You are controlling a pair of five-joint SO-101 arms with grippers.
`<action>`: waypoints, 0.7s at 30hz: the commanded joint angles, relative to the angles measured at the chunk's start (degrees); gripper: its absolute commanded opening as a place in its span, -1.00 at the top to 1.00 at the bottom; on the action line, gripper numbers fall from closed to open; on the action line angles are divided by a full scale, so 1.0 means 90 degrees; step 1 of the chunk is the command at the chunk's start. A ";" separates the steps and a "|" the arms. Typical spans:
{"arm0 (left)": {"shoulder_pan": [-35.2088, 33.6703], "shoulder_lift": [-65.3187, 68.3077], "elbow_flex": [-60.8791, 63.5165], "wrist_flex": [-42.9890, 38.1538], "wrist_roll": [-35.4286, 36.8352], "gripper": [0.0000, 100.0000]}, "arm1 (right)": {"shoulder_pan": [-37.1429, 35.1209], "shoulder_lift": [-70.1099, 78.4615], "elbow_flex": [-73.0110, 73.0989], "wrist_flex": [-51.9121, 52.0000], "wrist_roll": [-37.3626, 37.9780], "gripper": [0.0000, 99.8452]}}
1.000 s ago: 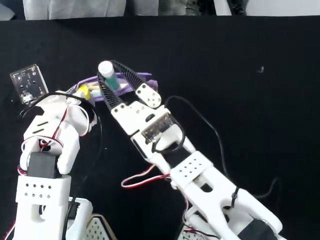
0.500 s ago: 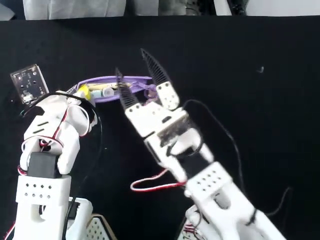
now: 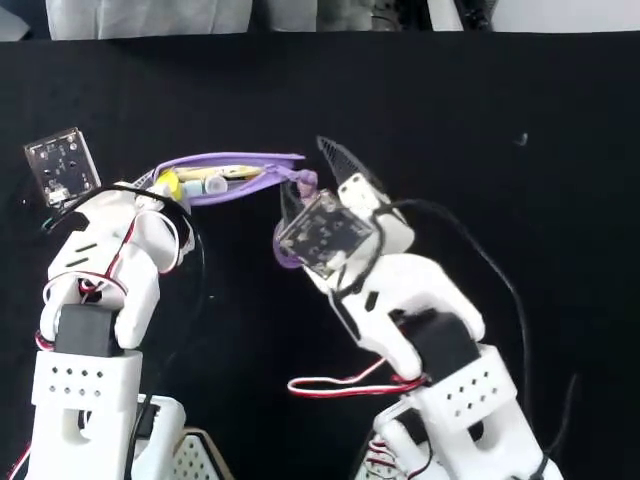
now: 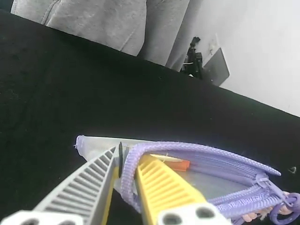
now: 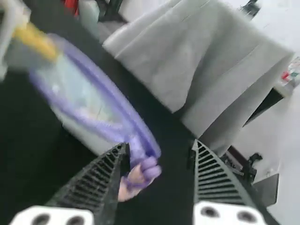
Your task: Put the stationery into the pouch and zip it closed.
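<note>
From above, one purple pouch (image 3: 235,160) lies open on the black table (image 3: 480,120), the stationery (image 3: 195,183) inside a yellow-and-pale jumble I can't count, one arm at each end. The left wrist view adds what that hides: the left gripper (image 4: 126,154) is clamped on the pouch's rim, an orange piece (image 4: 177,164) inside. The right wrist view shows the right gripper (image 5: 159,145) part open, the blurred zipper pull (image 5: 143,173) between its fingers; touching or not, I can't tell.
</note>
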State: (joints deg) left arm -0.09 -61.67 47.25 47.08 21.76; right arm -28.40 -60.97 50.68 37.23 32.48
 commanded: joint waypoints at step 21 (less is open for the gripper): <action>0.0093 0.0156 0.0044 -0.0020 -0.0059 0.94 | 0.0420 -0.0181 0.1255 -0.0801 0.0107 0.73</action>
State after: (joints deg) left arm -0.09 -61.67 47.25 47.08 21.76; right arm -25.49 -60.97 62.37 31.52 36.00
